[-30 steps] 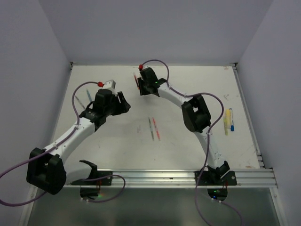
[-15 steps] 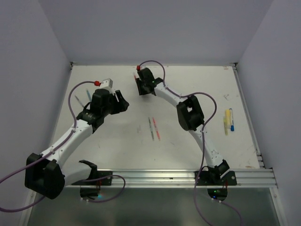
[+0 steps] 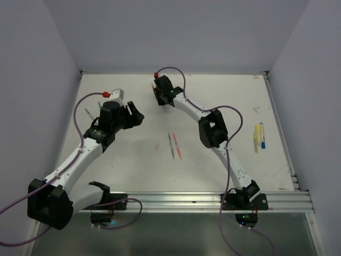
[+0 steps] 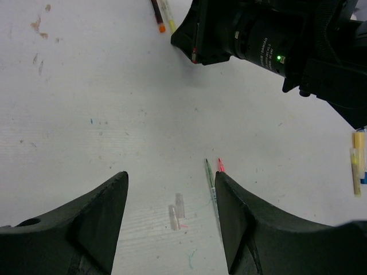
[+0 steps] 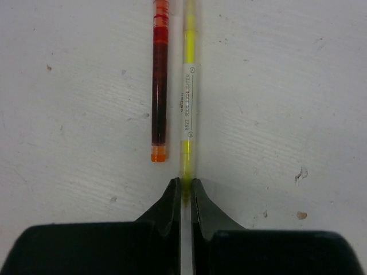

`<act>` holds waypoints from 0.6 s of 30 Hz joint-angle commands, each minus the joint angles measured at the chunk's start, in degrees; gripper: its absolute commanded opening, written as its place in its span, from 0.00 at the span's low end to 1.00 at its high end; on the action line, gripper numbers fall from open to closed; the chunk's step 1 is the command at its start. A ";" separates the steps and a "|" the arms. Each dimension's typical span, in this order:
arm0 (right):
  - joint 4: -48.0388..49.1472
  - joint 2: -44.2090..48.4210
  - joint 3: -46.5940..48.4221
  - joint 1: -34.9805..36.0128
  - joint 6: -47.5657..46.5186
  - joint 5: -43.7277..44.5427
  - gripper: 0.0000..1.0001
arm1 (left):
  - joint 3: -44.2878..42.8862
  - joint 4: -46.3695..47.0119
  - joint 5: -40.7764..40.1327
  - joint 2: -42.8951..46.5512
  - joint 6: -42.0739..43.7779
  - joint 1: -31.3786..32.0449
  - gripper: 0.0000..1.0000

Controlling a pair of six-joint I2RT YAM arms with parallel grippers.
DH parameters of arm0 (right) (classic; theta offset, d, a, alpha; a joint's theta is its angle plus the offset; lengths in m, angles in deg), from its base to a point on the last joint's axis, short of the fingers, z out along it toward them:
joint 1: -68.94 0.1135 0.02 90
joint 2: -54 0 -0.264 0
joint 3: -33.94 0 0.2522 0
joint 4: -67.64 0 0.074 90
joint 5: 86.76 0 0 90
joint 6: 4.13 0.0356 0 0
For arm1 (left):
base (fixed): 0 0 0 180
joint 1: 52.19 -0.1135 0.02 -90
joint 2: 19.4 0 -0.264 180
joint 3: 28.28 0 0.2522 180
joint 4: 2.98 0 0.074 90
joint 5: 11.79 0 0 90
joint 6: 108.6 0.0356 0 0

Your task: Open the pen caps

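**A:** What is the surface like?

**B:** It is a white table (image 3: 133, 165), matt, with small ink marks. There are brown stains (image 4: 38, 26) at the upper left of the left wrist view. Plain pale lilac walls (image 3: 176, 32) close it on three sides. A metal rail (image 3: 186, 198) runs along the bottom of the top view.

**A:** And the right gripper?

**B:** The right gripper (image 5: 185, 189) is at the upper middle of the top view. Its jaws are almost together and pinch the near end of a yellow pen (image 5: 187, 86) lying flat. Whether that end is the cap, I cannot tell. Just left of it lies a red pen (image 5: 159, 86), parallel, with a narrow gap between them. It has a short orange end piece (image 5: 159, 153).

**A:** The left one?

**B:** The left gripper (image 4: 172, 220) hangs above the table, jaws wide apart, holding nothing. Below it, two small clear pieces (image 4: 176, 211) lie side by side. Just right of them are a green pen (image 4: 211, 186) and the tip of a pink pen (image 4: 220, 167).

**A:** Other pens?

**B:** At the right of the top view, a blue pen (image 3: 261, 134) and a pale yellow pen (image 3: 256, 140) lie together, well apart from both grippers.
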 commanded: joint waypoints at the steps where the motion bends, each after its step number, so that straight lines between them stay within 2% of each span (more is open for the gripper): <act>1: -4.57 -0.17 -2.78 0.03 -0.48 3.23 0.00 | 0.95 2.98 1.75 0.71 0.05 -0.77 0.65; 5: 0.07 6.41 -13.49 -0.06 -0.04 3.94 0.00 | 1.39 3.51 3.94 0.53 -0.21 -0.85 0.65; 7: 3.41 10.28 -22.80 -0.24 0.31 4.38 0.00 | 1.39 3.86 5.61 0.09 -0.74 -0.85 0.65; 9: 11.32 17.04 -33.40 -0.67 0.31 4.03 0.00 | 1.31 3.86 7.46 -0.17 -1.44 -0.94 0.64; 12: 18.88 24.95 -43.26 -2.95 0.14 4.12 0.00 | 2.26 4.12 9.22 0.44 -3.46 -0.94 0.64; 14: 25.10 31.26 -48.47 -4.45 0.66 0.88 0.00 | 3.93 7.01 10.88 1.93 -6.00 -0.94 0.64; 18: 25.49 39.97 -55.85 -5.95 1.89 -7.82 0.00 | 7.98 10.45 14.22 3.43 -10.14 -1.03 0.64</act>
